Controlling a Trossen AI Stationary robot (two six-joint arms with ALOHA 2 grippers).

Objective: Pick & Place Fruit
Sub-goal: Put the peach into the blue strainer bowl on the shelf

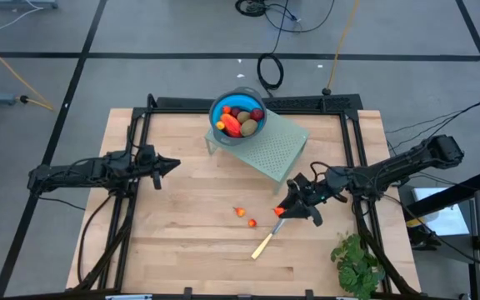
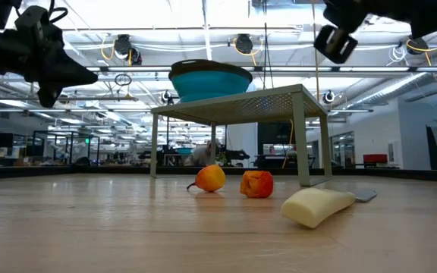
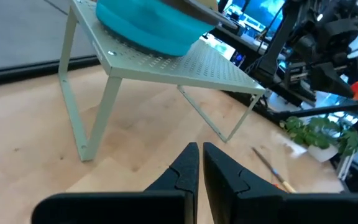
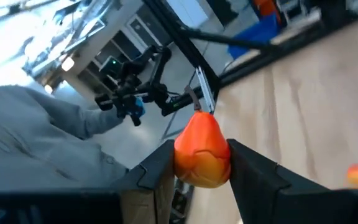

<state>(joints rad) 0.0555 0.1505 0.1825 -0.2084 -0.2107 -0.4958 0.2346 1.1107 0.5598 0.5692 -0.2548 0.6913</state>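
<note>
Orange-red fruit (image 4: pixel 202 155) clamped between right hand (image 4: pixel 201 163) fingers.

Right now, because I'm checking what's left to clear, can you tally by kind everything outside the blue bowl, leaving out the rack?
loose orange-red fruit: 2
held orange-red fruit, in the right gripper: 1
knife: 1
leafy green bunch: 1
Total: 5
</note>
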